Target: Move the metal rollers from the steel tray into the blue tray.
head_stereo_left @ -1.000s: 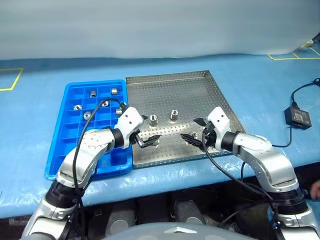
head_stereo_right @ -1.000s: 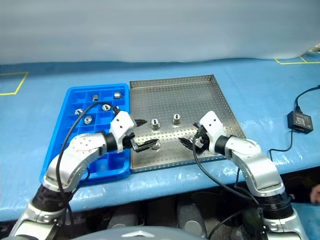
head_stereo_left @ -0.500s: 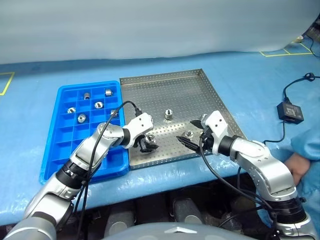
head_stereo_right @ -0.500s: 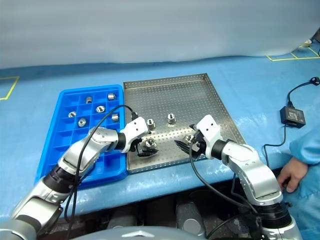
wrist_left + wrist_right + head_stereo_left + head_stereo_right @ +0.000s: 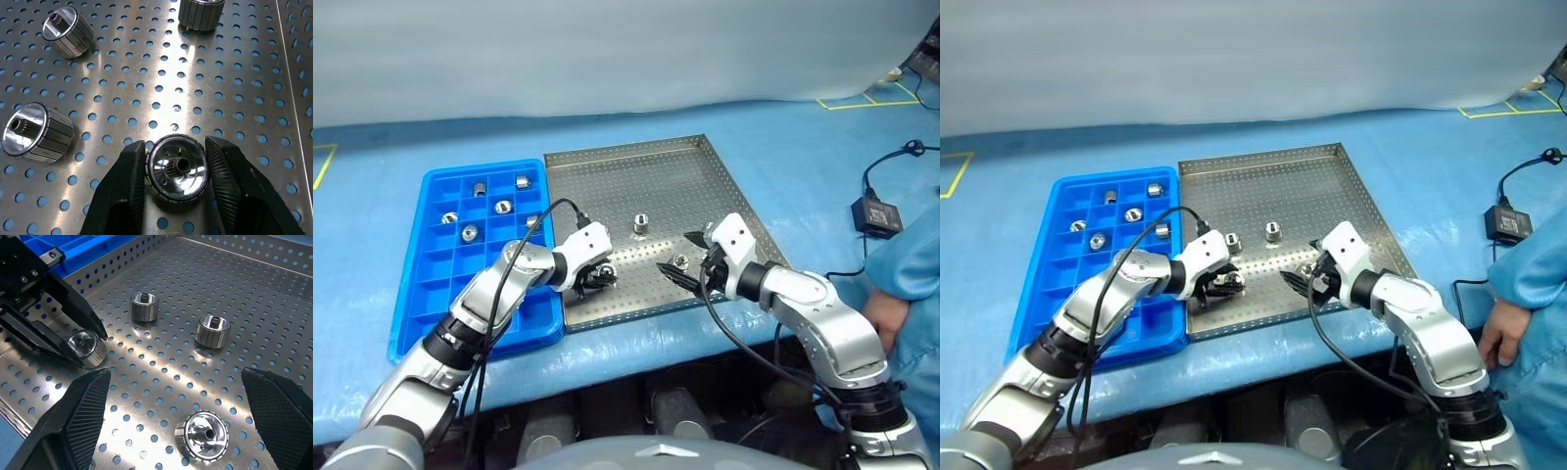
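Observation:
The steel tray lies beside the blue tray, which holds several metal rollers in its far compartments. My left gripper is down on the steel tray's near left floor, shut on a roller that rests there with its bore facing the wrist camera. My right gripper hovers open at the tray's near right, its fingers wide to either side of another roller. Two more rollers stand loose just beyond the grippers.
A black power adapter with its cable lies on the blue table cover at the right. A person's blue sleeve and hand are at the table's right front edge, near my right arm. Yellow tape marks the far corners.
My left gripper sank to the tray floor and shut on a roller. The right gripper stayed open over its roller. The camera swung, and a person's arm came in at the right.

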